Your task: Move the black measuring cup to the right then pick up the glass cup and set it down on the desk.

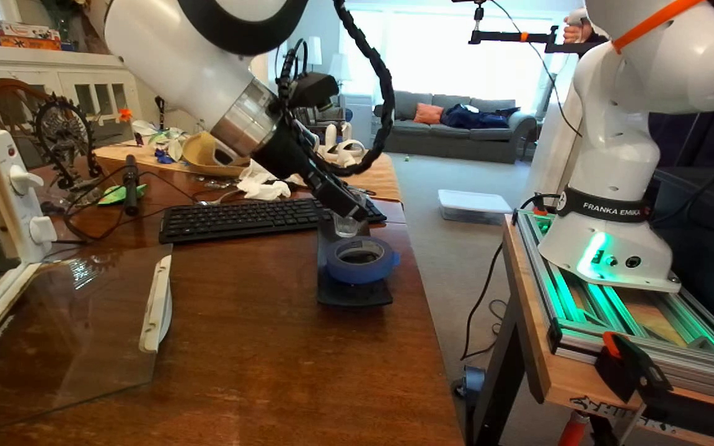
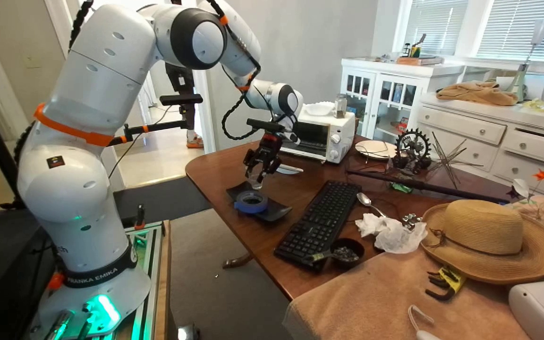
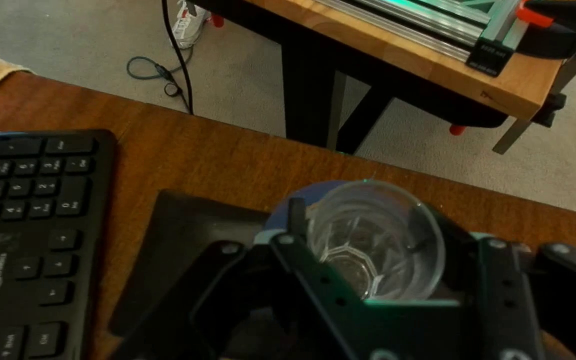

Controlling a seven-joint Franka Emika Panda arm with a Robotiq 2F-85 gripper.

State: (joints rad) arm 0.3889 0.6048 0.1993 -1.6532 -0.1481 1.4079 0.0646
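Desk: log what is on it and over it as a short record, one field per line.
desk: glossy reddish-brown wood
tray: black, near the desk's edge
tape: blue roll, flat on the tray
glass: clear, seemingly held above the tape
pincer: shut on the glass
keyboard: black, beside the tray, apart from it
oven: white, jar on top
hat: straw, on the towel

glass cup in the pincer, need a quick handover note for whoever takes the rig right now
Pincer: closed on the glass cup.
Glass cup: looks lifted, near the blue tape roll on the black tray.
Black measuring cup: can't tell which item it is, so its move is unconfirmed.
Done: glass cup gripped.
Left: set the glass cup down on the desk.
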